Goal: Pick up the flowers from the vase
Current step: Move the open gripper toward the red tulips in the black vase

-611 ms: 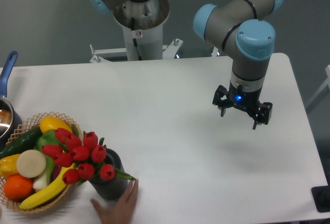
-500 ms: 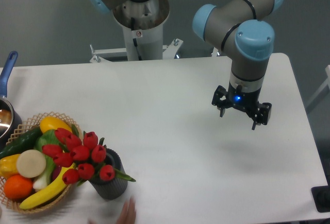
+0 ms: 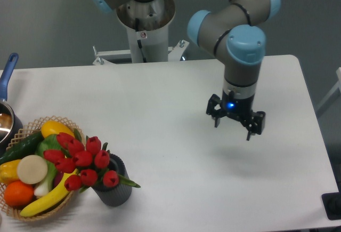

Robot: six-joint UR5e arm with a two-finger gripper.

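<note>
The flowers (image 3: 84, 159), red tulip buds with green leaves, stand in the vase (image 3: 113, 190), a short dark grey ribbed cylinder near the table's front left edge. The buds lean left over the basket's rim. My gripper (image 3: 233, 129) hangs above the right half of the table, far to the right of the vase and well apart from it. Its two fingers point down, spread apart, with nothing between them.
A woven wicker basket (image 3: 16, 213) with a banana, an orange, a cucumber and other produce sits right beside the vase on the left. A pot with a blue handle (image 3: 7, 74) is at the left edge. The arm's base (image 3: 144, 26) stands behind the table.
A person's hand at the front edge beside the vase has withdrawn out of view. My gripper has shifted a little to the left, toward the table's middle.
</note>
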